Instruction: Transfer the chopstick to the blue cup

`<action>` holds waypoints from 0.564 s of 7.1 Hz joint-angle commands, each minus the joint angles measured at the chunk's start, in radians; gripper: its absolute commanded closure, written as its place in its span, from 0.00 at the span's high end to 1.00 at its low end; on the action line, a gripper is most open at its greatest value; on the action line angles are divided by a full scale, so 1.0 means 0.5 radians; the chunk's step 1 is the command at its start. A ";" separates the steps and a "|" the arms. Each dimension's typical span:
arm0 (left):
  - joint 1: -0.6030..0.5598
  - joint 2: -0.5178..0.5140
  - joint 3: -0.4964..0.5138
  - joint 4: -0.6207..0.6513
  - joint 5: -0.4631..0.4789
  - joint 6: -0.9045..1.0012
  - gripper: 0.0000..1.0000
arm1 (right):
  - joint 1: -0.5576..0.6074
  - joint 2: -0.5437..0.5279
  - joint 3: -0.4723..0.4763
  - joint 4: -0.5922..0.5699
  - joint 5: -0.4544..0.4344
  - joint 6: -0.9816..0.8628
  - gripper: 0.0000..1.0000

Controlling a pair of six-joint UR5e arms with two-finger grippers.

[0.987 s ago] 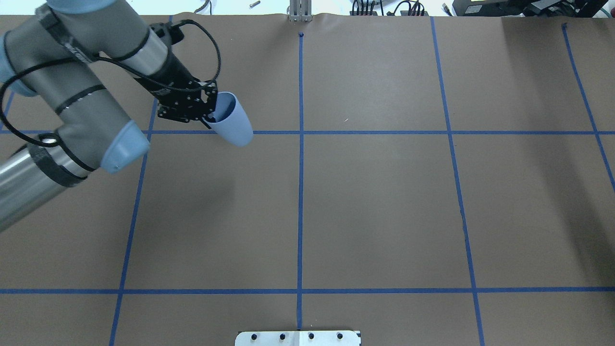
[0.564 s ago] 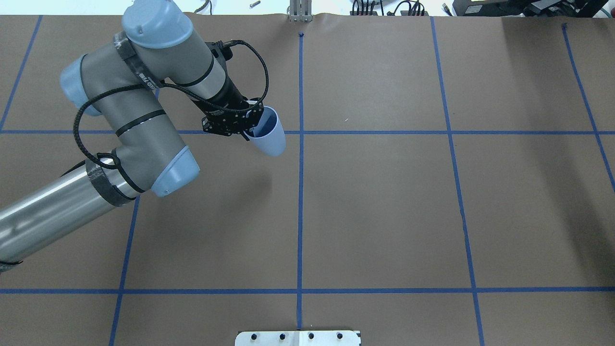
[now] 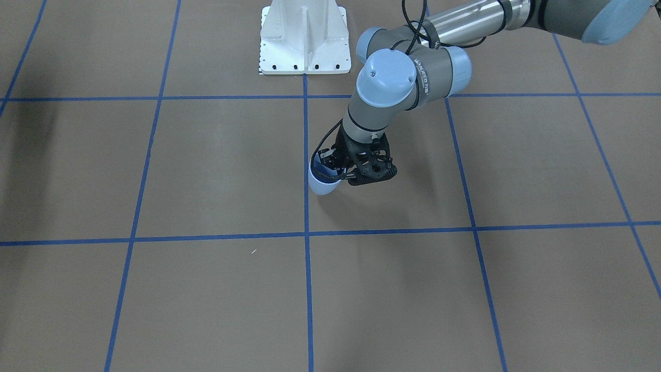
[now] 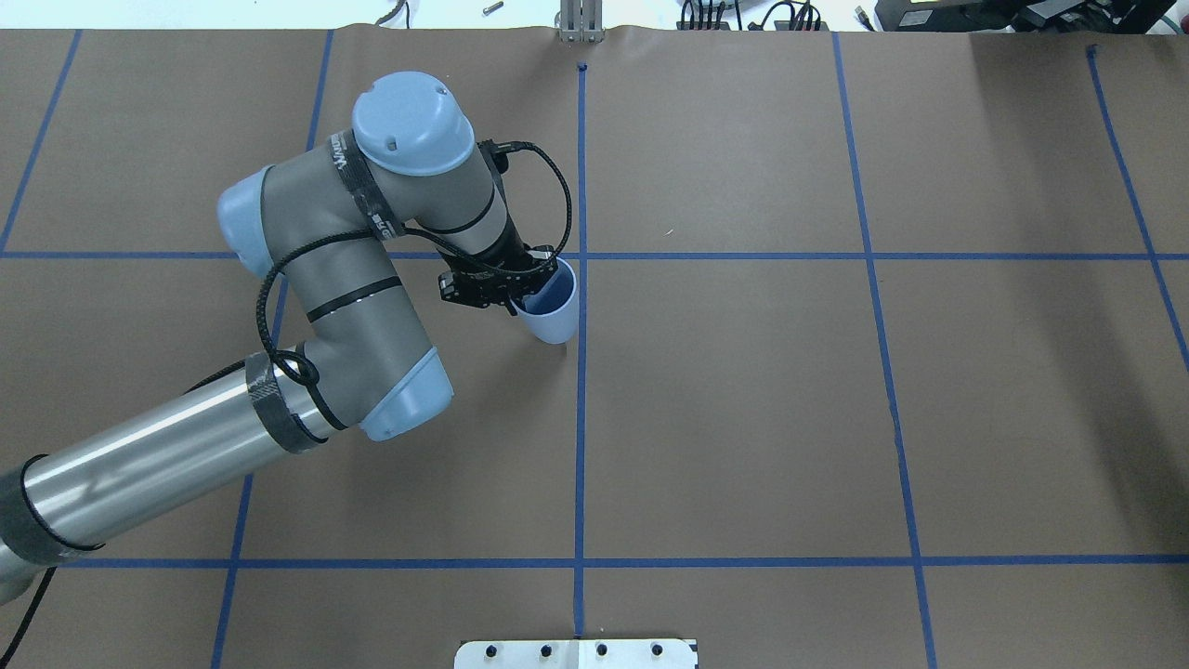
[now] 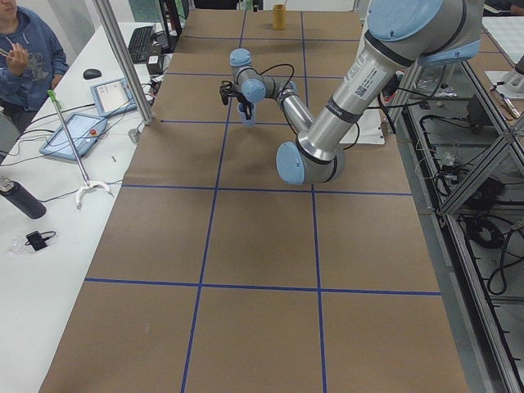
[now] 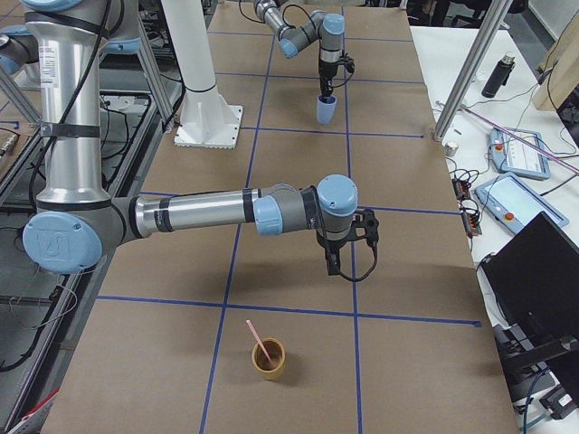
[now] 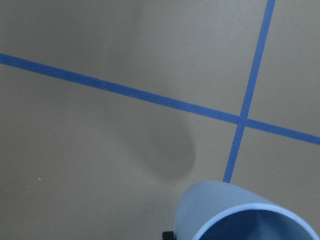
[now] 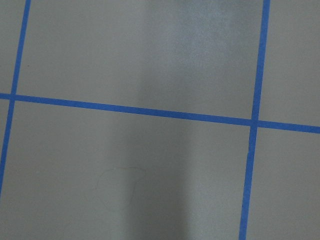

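**Item 1. Small pale blue plastic tumbler** (image 4: 554, 321), tapered, darker blue inside, no handle. Sits just left of the centre vertical tape line in the overhead view, just below its crossing with the upper horizontal line. It is tilted, with the mouth up and toward the frame's upper left. Its shadow in the left wrist view lies apart from it, so it is probably held off the surface, though the base contact is not clearly seen.

**Item 2. Left claw** (image 4: 522, 299), black, two-fingered. Clamped on the tumbler's rim on the side nearest the wrist. In the front-facing view a dark finger (image 3: 331, 166) shows inside the mouth.

**Item 3. Thin pale pink chopstick** (image 6: 257, 337). Leans upright in a short tan round cup (image 6: 270, 362) at the lower centre of the right-side view, well apart from the tumbler (image 6: 326, 110) at that frame's upper centre.

**Item 4. Right claw** (image 6: 332, 264), black. Hangs pointing down over the surface in the middle of the right-side view, above and right of the tan cup and apart from it. Whether it is wide or narrow cannot be told, since its own wrist view shows only paper and tape.

**Item 5. Surface** (image 4: 743, 418), covered in brown paper and gridded with blue tape lines (image 4: 580, 446).

**Item 6. White metal base pedestal** (image 3: 303, 36), at the top centre of the front-facing view.
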 commanded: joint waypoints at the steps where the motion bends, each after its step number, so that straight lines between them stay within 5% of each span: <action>1: 0.062 -0.128 0.107 0.001 0.048 -0.026 0.00 | 0.000 -0.001 0.001 0.000 0.000 0.003 1.00; 4: 0.074 -0.138 0.117 0.001 0.097 -0.026 0.00 | 0.000 -0.001 -0.002 0.000 0.000 0.006 1.00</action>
